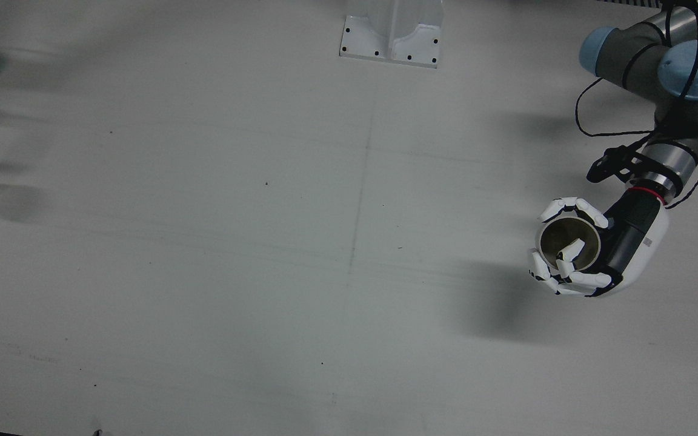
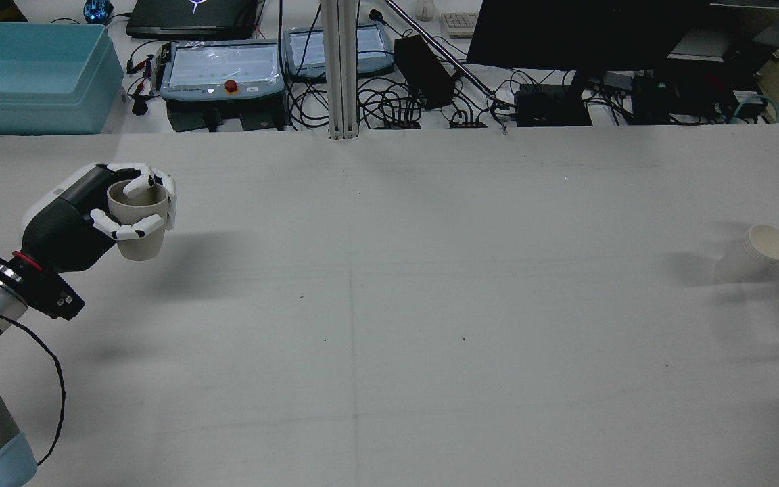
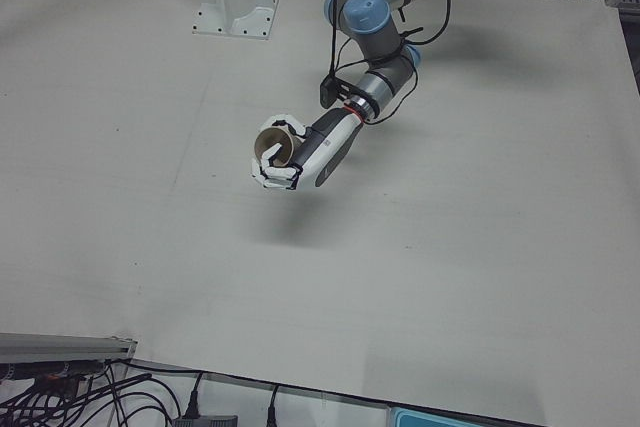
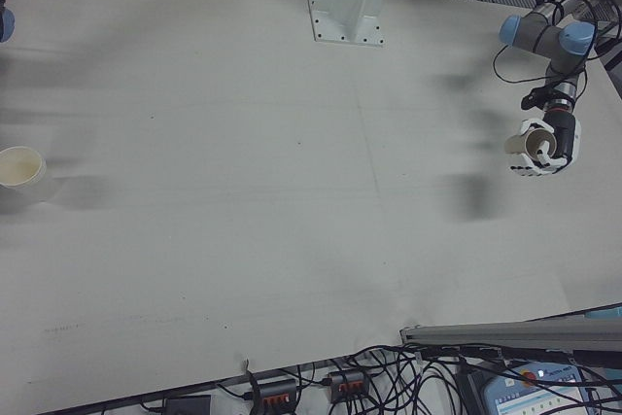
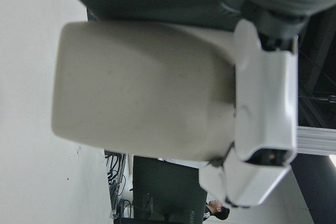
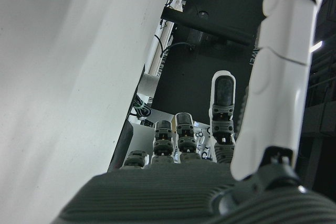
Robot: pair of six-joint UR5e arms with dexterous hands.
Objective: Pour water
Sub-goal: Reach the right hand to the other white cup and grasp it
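Note:
My left hand (image 2: 72,216) is shut on a beige cup (image 2: 138,238) and holds it upright above the table on the left side. The same hand (image 1: 628,242) and cup (image 1: 567,233) show in the front view, with the cup's mouth facing up and a finger over the rim. In the left hand view the cup (image 5: 142,93) fills the picture. A stack of white paper cups (image 2: 758,251) stands at the far right of the table; it also shows in the right-front view (image 4: 21,170). My right hand (image 6: 173,198) is open and empty, with its fingers (image 6: 223,108) stretched out, away from the cups.
A white pedestal base (image 1: 390,36) stands at the robot's side of the table. Beyond the table's far edge are a blue bin (image 2: 31,74), control boxes (image 2: 220,67) and cables. The left hand casts a shadow on the table (image 1: 500,303).

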